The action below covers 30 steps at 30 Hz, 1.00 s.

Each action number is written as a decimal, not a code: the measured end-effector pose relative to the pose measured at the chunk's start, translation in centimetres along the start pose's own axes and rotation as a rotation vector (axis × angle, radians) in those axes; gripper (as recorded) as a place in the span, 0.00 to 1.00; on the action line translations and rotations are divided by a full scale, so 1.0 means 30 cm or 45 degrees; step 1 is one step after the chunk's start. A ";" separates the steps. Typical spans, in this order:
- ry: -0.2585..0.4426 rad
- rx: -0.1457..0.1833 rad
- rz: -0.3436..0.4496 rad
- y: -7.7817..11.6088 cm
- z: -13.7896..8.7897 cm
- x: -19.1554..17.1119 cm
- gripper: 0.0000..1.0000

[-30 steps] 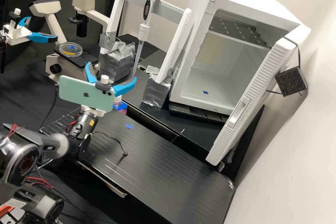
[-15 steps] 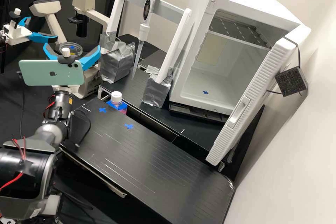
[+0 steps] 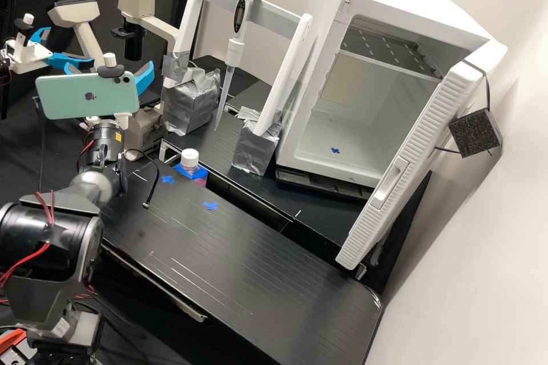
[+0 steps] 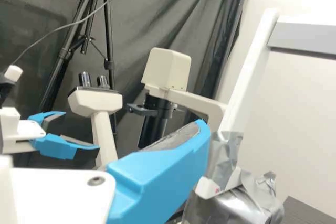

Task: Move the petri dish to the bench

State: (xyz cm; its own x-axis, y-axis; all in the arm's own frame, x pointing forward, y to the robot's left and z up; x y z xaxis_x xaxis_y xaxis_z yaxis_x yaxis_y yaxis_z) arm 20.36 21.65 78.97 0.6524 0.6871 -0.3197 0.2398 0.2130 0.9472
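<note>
In the high view the gripper [image 3: 110, 68] stands open in front of the microscope, its blue fingers spread wide behind a mint-green phone [image 3: 85, 96]. Phone and gripper hide the microscope stage, where the petri dish lay in the earlier frames; whether the dish is between the fingers cannot be seen. The microscope's beige body [image 3: 142, 131] shows below and to the right of the gripper. One blue finger of the gripper [image 4: 157, 179] spans the lower middle of the wrist view, in front of the microscope [image 4: 168, 69]. The black bench [image 3: 245, 262] carries small blue tape crosses.
A white-capped bottle [image 3: 189, 158] stands at the bench's back edge. Behind are a pipette [image 3: 233, 51] on a white frame with foil-wrapped feet [image 3: 191, 100], and a white incubator [image 3: 354, 131] with its door open. Another arm's gripper [image 3: 68, 60] is at the far left.
The gripper first swung left from over the bench's back corner to the microscope, then rose slightly and moved farther back. The petri dish, seen earlier on the stage, became covered. The fingers stayed apart.
</note>
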 end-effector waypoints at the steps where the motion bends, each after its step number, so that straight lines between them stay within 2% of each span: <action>1: 0.010 0.007 -0.003 0.004 -0.002 0.003 1.00; 5: 0.062 0.022 -0.036 0.002 -0.020 0.024 1.00; 10: 0.130 0.044 -0.090 -0.036 -0.055 0.085 1.00; 14: 0.165 0.011 -0.116 -0.072 -0.071 0.167 1.00; 15: 0.153 -0.004 -0.129 -0.090 -0.065 0.198 1.00; 19: 0.086 -0.020 -0.150 -0.118 -0.032 0.284 1.00; 24: -0.031 0.003 -0.198 -0.153 0.025 0.394 1.00; 30: -0.096 -0.001 -0.236 -0.183 0.074 0.484 1.00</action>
State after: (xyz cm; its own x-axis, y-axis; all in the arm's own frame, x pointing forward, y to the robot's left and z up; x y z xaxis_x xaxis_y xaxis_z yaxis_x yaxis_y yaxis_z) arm 30.12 28.93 69.08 0.6493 0.5820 -0.4897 0.3604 0.3315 0.8719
